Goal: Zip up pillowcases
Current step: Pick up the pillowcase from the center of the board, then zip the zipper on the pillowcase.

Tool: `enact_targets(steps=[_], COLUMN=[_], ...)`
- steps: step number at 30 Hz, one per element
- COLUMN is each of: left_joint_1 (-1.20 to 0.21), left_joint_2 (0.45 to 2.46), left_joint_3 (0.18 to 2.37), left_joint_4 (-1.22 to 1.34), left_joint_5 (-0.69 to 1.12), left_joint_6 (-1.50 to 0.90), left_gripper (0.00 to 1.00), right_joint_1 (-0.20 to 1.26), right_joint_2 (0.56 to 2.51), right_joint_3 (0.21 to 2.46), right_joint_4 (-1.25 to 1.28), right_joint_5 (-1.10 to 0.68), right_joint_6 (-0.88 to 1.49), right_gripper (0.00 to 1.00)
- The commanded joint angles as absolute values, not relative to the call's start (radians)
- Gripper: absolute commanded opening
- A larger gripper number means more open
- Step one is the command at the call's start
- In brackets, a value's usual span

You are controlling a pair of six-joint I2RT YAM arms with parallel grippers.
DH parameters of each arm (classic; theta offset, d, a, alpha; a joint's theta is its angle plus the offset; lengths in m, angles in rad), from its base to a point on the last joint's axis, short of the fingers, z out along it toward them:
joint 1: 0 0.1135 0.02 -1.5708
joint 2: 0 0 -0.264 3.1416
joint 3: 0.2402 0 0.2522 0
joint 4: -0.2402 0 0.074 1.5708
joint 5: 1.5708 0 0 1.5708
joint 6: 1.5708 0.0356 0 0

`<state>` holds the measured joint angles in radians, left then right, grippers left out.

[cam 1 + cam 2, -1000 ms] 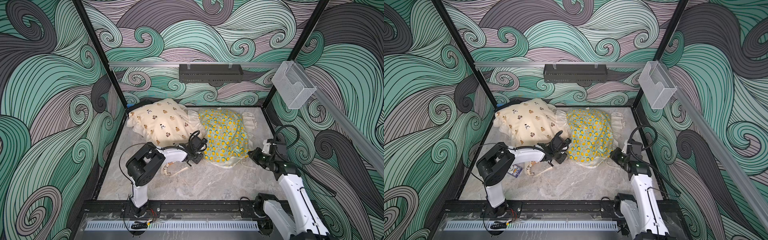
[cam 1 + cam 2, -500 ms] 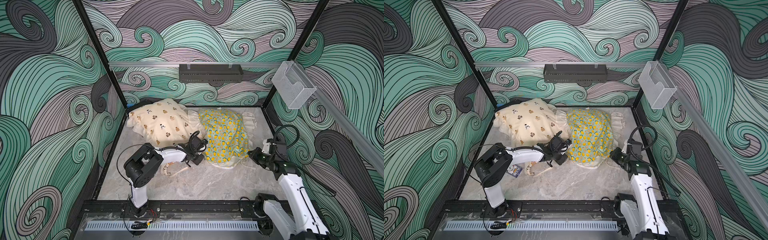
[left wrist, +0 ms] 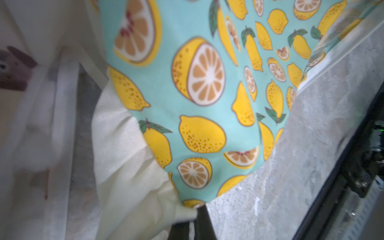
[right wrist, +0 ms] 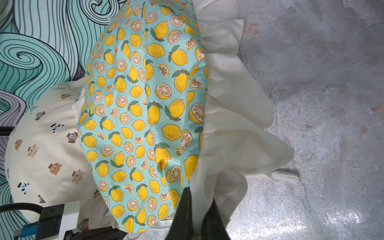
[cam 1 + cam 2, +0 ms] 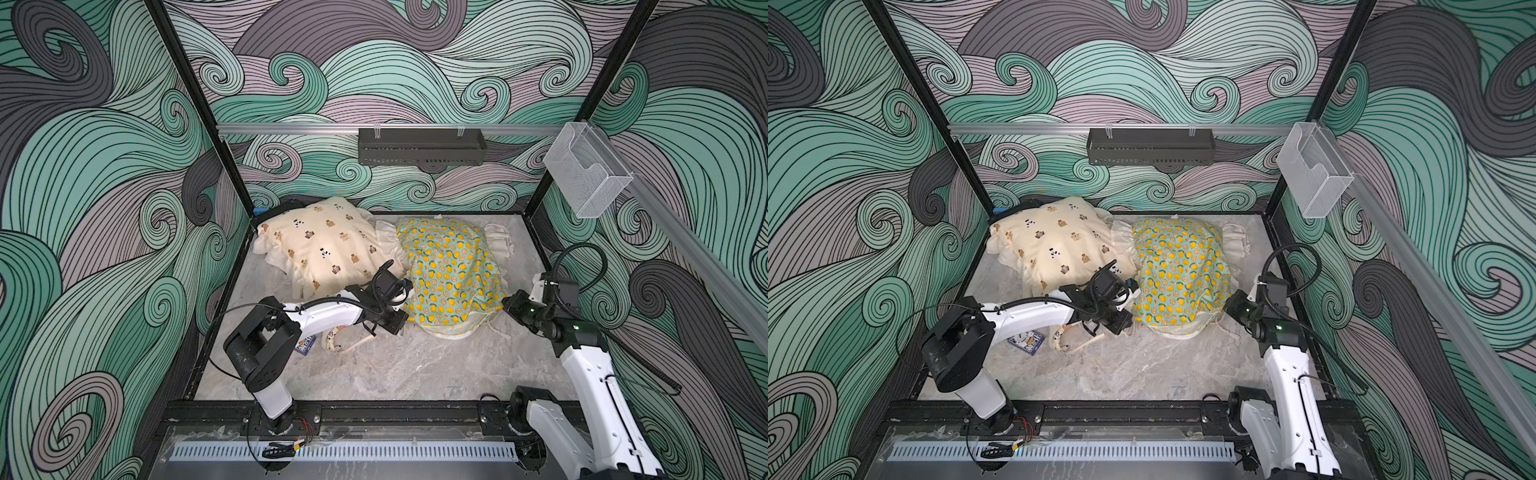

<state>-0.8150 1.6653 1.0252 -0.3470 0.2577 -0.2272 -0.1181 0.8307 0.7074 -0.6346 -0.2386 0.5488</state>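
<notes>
A: Two items located where?
B: Found bear pillowcase [image 5: 324, 249] touching lemon pillowcase [image 5: 449, 266], toward far edge of table [image 5: 395, 374].
A: Grippers?
B: Recorded left gripper [image 3: 193, 218], right gripper [image 4: 198, 207] clamped on lemon ruffle [image 4: 228, 124].

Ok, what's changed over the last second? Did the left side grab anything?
The left gripper closed. It was open at the near left corner of the lemon pillowcase and is now shut on the cream ruffle there. The right gripper stayed shut on the ruffle at the near right corner. The lemon pillowcase and the bear pillowcase lie where they were.
</notes>
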Motion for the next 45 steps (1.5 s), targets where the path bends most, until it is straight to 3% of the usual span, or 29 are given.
enact_targets(steps=[1, 3, 9, 16, 26, 33, 40, 45], left_joint_1=[-0.821, -0.820, -0.820, -0.819, -0.817, -0.818, -0.816, -0.814], left_joint_2=[1.622, 1.610, 1.573, 1.531, 1.504, 1.495, 1.485, 1.478], left_joint_3=[1.045, 1.047, 1.074, 1.104, 1.137, 1.168, 1.186, 1.187], left_joint_4=[-0.397, -0.398, -0.453, -0.500, -0.523, -0.552, -0.582, -0.586], left_joint_5=[0.360, 0.371, 0.374, 0.373, 0.390, 0.411, 0.424, 0.427], left_joint_6=[-0.322, -0.342, -0.374, -0.453, -0.499, -0.494, -0.487, -0.487], left_gripper=[0.00, 0.00, 0.00, 0.00, 0.00, 0.00, 0.00, 0.00], right_joint_1=[-0.123, -0.124, -0.114, -0.020, 0.439, 0.751, 0.893, 0.910], right_joint_2=[0.854, 0.855, 0.791, 0.787, 0.785, 0.756, 0.814, 0.830], right_joint_3=[0.743, 0.753, 0.791, 0.884, 0.894, 0.761, 0.608, 0.512], right_joint_4=[-0.702, -0.728, -0.801, -0.886, -0.866, -0.684, -0.349, -0.144], right_joint_5=[-0.195, -0.189, -0.163, -0.154, -0.122, 0.001, -0.014, 0.000], right_joint_6=[0.525, 0.525, 0.520, 0.498, 0.563, 0.647, 0.594, 0.517], right_gripper=[0.00, 0.03, 0.33, 0.49, 0.49, 0.48, 0.45, 0.41])
